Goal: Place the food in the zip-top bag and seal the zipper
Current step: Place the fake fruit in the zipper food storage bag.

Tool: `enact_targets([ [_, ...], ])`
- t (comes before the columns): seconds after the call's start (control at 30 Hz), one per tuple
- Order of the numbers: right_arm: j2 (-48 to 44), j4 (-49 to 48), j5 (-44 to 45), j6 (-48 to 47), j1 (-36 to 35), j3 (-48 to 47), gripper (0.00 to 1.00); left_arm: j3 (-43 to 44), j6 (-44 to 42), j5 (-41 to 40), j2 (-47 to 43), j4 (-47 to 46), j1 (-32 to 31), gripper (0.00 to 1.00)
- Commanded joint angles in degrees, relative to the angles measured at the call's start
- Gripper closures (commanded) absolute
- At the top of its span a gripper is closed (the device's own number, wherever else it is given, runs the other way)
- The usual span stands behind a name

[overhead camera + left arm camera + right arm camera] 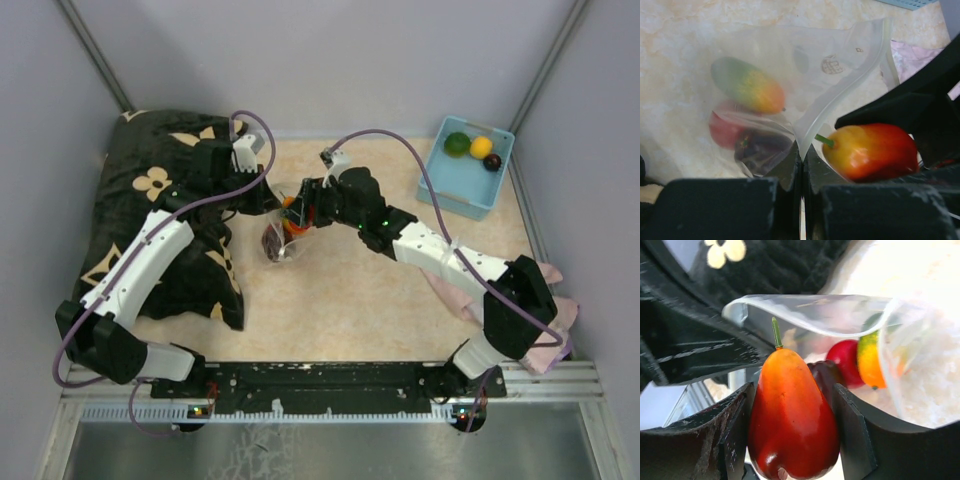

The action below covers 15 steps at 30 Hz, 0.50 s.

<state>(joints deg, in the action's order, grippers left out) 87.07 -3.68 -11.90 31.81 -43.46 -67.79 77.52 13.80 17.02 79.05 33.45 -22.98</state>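
Observation:
My left gripper (802, 156) is shut on the rim of the clear zip-top bag (805, 65), holding its mouth up. The zipper (852, 92) curves away from the pinch as a clear strip. Inside the bag lie a green-to-orange fruit (747, 90), a red one (721, 131) and a dark maroon one (762, 147). My right gripper (792, 405) is shut on a glossy red-orange pear-shaped fruit (792, 425), stem pointing at the open bag mouth (810, 315). From above, both grippers meet over the bag (278, 242), the held fruit (293, 222) at its opening.
A light blue basket (462, 185) at the back right holds a green, a yellow and a dark fruit. A black floral pillow (160, 170) lies under the left arm. Under the right arm, near the right wall, is a pink cloth (555, 310).

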Motion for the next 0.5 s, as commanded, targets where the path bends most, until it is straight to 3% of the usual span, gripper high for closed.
enact_targets([
  [0.0, 0.68, -3.72, 8.59, 0.38, -0.24, -3.58, 0.5, -0.22, 0.33, 0.83, -1.27, -1.22, 0.34, 1.0],
  [0.2, 2.17, -3.85, 13.31, -0.6, -0.27, -4.27, 0.42, -0.26, 0.33, 1.18, -1.26, -1.24, 0.33, 1.0],
  [0.47, 3.83, -4.21, 11.36, -1.56, -0.25, -5.46, 0.24, -0.26, 0.44, 1.6, -1.13, -1.2, 0.39, 1.0],
])
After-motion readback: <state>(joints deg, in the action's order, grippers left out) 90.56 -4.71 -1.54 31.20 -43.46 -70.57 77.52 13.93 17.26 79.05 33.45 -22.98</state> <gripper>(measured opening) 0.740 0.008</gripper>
